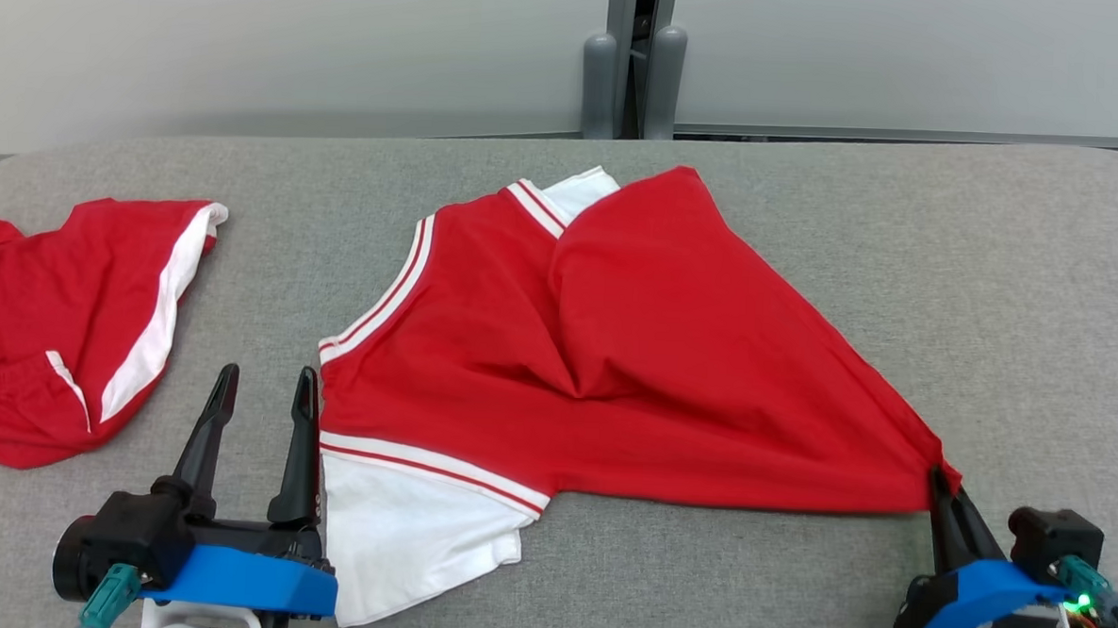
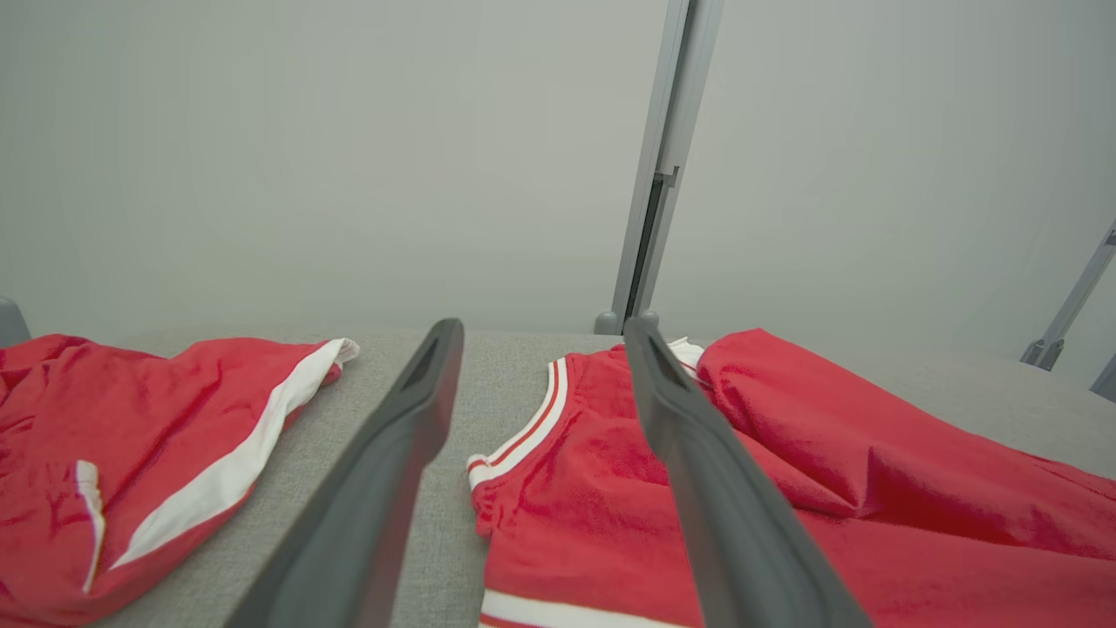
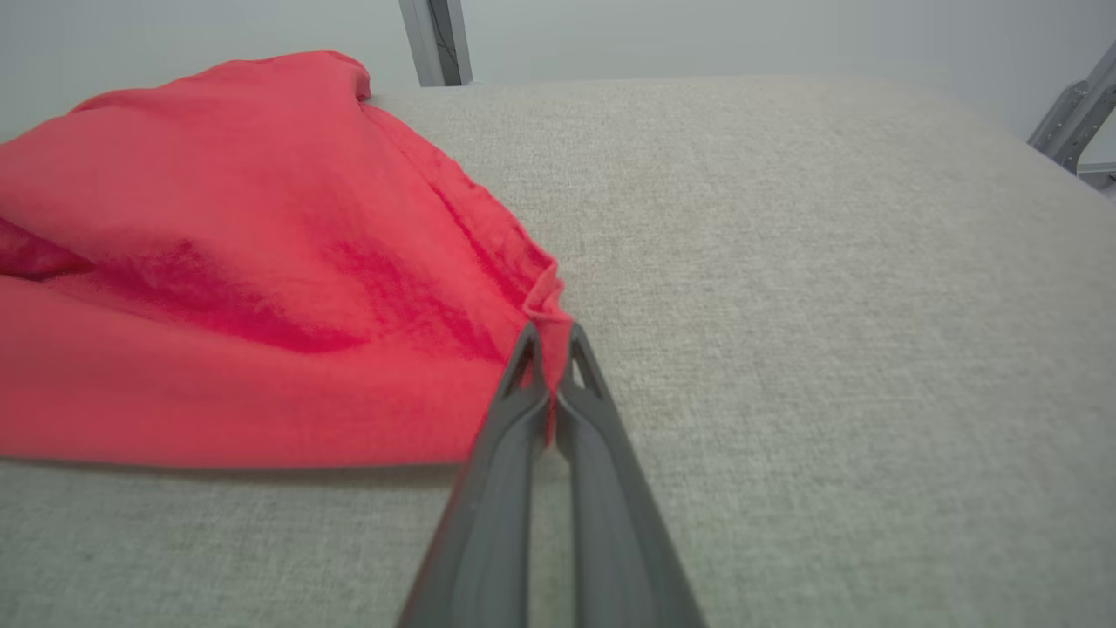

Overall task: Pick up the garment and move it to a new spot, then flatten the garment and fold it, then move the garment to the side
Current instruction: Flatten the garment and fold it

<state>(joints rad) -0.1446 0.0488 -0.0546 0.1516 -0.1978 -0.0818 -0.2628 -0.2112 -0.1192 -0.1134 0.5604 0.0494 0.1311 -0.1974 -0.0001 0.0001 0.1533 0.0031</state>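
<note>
Lower left of the head view: left gripper [image 1: 269, 372] is raised, fingers spread wide, nothing between them, its inner finger just beside the garment's left edge; contact unclear. In the left wrist view the left gripper [image 2: 542, 324] points along the gap beside that edge, one finger over red cloth. Lower right: right gripper [image 1: 937, 474] is pinched closed on the garment's red corner, cloth drawn to a point there; the right wrist view shows the same right gripper [image 3: 551, 336] with fabric clamped at the tips. Garment [image 1: 633, 355] [image 2: 575, 453] [image 3: 218, 262], a red jersey with white striped trim, lies mid-frame on the grey padded table [image 1: 995, 276], white part nearest the bottom centre, a raised crease across the middle, not flat. Red shorts [image 1: 39, 329] [image 2: 131, 410] lie at the left, cut by the frame edge, a bare strip between them and the jersey. Wide bare table right of the jersey, up to the upper right. The table's rounded far edge runs across the upper frame; behind it are a pale wall and a grey post [image 1: 634, 62] at top centre.
</note>
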